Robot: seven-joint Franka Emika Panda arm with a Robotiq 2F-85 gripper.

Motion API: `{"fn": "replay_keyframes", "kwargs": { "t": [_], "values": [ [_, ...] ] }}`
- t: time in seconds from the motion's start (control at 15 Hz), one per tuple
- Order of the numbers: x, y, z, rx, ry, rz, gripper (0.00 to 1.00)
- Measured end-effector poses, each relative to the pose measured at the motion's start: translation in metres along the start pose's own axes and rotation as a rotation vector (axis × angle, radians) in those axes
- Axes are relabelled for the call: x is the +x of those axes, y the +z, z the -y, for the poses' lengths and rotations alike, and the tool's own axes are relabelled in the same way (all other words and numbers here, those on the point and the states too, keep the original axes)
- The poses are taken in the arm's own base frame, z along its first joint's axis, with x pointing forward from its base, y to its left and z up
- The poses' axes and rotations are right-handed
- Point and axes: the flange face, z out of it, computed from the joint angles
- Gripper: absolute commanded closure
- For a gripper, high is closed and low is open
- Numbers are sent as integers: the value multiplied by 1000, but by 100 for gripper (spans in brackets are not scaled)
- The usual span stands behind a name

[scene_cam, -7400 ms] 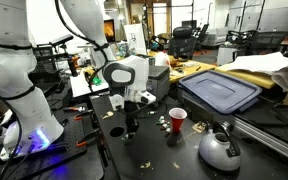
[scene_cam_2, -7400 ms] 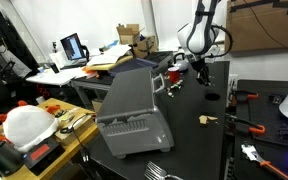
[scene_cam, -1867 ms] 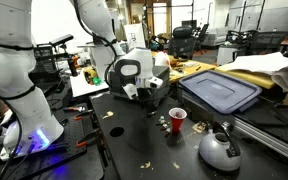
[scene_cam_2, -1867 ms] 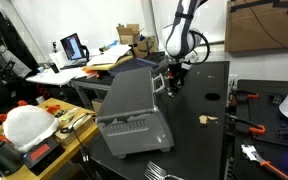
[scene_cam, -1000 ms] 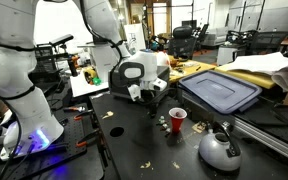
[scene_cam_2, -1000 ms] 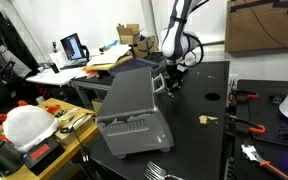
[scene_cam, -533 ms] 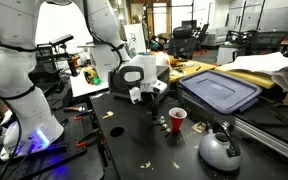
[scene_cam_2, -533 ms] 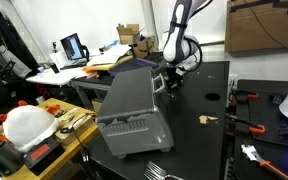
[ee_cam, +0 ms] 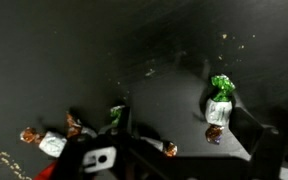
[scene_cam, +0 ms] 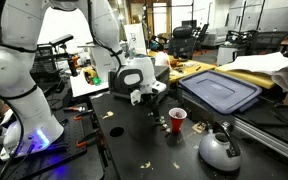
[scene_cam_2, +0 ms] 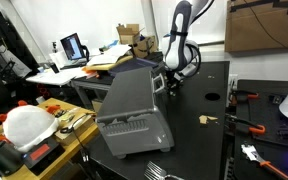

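Wrapped candies (scene_cam: 162,123) lie loose on the black bench (scene_cam: 134,145), touching or just beside the red cup (scene_cam: 177,120); the wrist view shows one in green wrap (ee_cam: 220,98). The tool (scene_cam: 150,98) hangs near the cup on its candy side, jaws spread wide and gripping nothing. A kettle (scene_cam: 219,148) stands near the cup, and a blue lid (scene_cam: 222,90) lies behind it.

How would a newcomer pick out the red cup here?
On the black table, look beside the big blue lid, between it and the gripper. The red cup stands upright among small wrapped candies, the only red, tall thing there.
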Motion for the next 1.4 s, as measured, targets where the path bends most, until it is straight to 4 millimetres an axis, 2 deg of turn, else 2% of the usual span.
{"fn": "replay_keyframes", "kwargs": {
  "t": [0.33,0.53,1.0,1.2,1.4],
  "values": [
    [7,-20,-14,-138,32,-61,0],
    [6,-30,-13,-187,35,-87,0],
    [-13,-27,9,-127,43,0,0],
    [-12,-26,5,-73,101,18,0],
    [-9,-22,-8,-37,173,31,0]
  ]
}}
